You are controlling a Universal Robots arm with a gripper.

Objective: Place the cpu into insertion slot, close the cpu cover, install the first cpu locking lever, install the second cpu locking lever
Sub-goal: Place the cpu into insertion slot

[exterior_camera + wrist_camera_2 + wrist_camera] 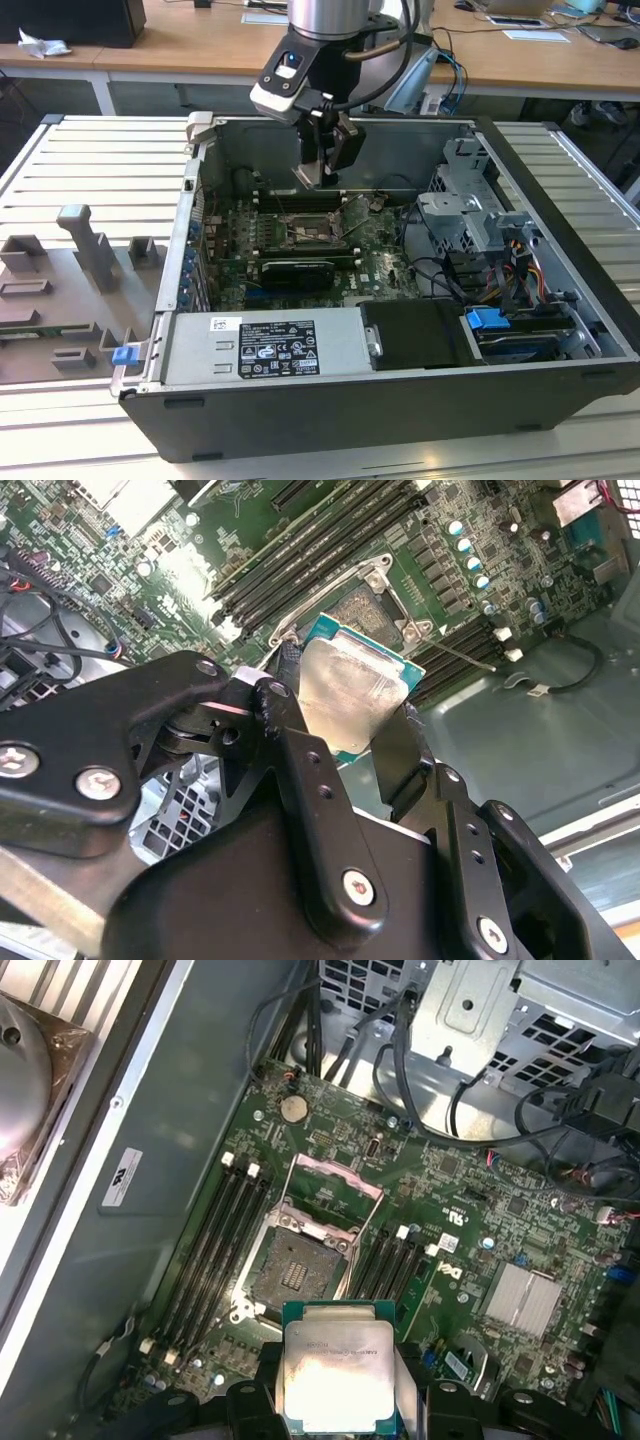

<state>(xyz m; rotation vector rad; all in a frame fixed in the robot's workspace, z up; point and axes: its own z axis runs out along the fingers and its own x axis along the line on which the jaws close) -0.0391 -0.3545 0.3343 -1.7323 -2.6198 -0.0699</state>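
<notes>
My gripper (320,172) hangs inside the open computer case, shut on the cpu (335,1372), a flat square chip with a pale silvery top and green edge. In the second wrist view two black fingers (288,715) clamp opposite sides of the cpu (352,685). The chip is held in the air, a little above and apart from the insertion slot (298,1272), a dark square socket with a silvery rim on the green motherboard. The insertion slot (345,605) is bare. The cpu cover (335,1188), a thin metal frame, stands swung open at the socket's far end.
Long black memory slots (215,1250) flank the socket on both sides. A metal drive cage (470,210) with cables fills the case on the exterior view's right. A labelled power supply box (270,345) sits at the front. A grey fixture plate (70,290) lies outside the case.
</notes>
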